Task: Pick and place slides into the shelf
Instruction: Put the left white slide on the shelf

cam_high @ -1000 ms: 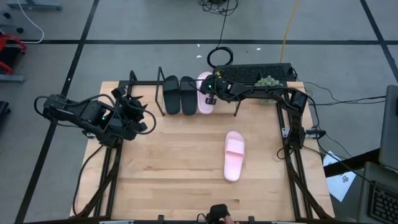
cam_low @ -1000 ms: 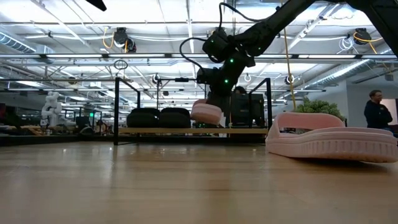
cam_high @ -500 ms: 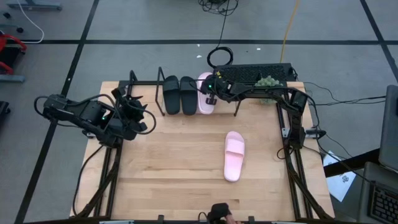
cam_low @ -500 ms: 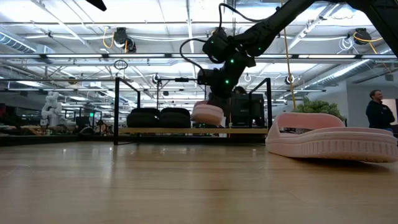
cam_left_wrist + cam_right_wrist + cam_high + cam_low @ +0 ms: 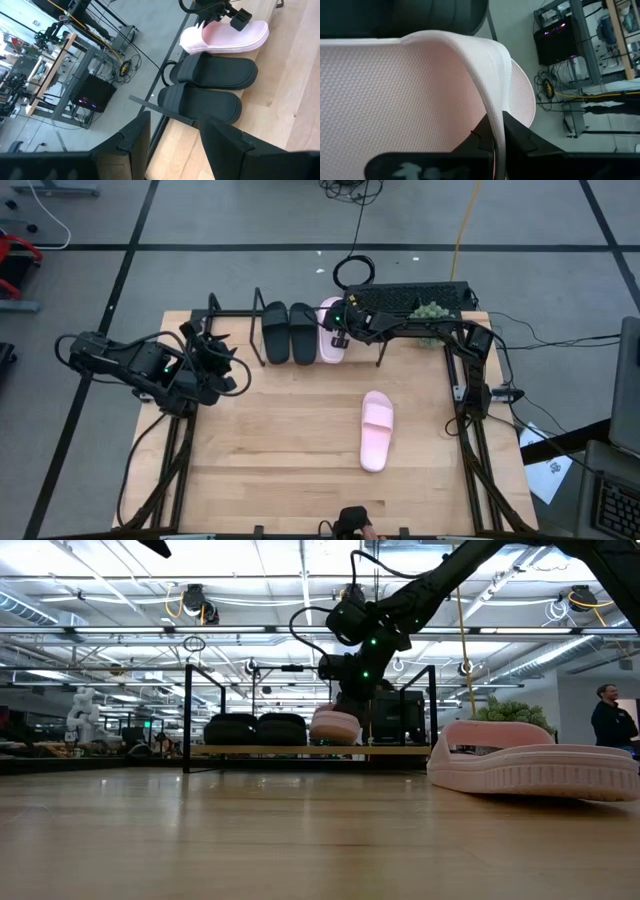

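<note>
We're at the shelf (image 5: 262, 308) now, upper middle of the high view, and two black slides (image 5: 289, 332) are already parked on it side by side. Right next to them sits the first pink slide (image 5: 330, 330), and our right gripper (image 5: 341, 337) is on it: the right wrist view shows the dark fingers (image 5: 520, 136) pinching the wide strap of that pink slide between them, so it's clamped and not let go. In the low view the pink slide looks to be down at the level of the board or a hair above it; we can't tell whether it's touching.

That leaves the second pink slide (image 5: 375, 429) lying alone on the table (image 5: 270, 470), centre-right of the high view and well apart from the shelf. In the low view it fills the right foreground.

Our left gripper (image 5: 222, 360) waits at the left side of the table, near the shelf's left end, fingers (image 5: 131, 142) spread and holding nothing.

So by our count: two slides stowed, a third being seated, one left to fetch. There's room for it at the shelf's right end.
</note>
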Tool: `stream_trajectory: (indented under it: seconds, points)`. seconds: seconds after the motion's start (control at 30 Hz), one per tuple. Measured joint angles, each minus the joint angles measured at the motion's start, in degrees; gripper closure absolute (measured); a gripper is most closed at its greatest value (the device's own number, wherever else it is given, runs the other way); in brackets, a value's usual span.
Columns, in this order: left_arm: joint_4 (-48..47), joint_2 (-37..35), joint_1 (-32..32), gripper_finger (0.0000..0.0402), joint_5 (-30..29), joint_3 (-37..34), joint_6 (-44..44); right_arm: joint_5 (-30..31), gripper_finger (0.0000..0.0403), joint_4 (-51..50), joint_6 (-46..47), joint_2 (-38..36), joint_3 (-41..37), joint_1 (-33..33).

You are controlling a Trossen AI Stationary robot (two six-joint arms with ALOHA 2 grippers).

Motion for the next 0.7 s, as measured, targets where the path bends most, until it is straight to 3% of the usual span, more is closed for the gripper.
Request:
stream_trajectory:
  seconds: [0.7]
  points:
    - [-0.02, 0.02, 0.01, 0.0231, -0.02, 0.00, 0.65, -1.17, 0.0399, 1.85, 0.36, 0.24, 0.00, 0.33]
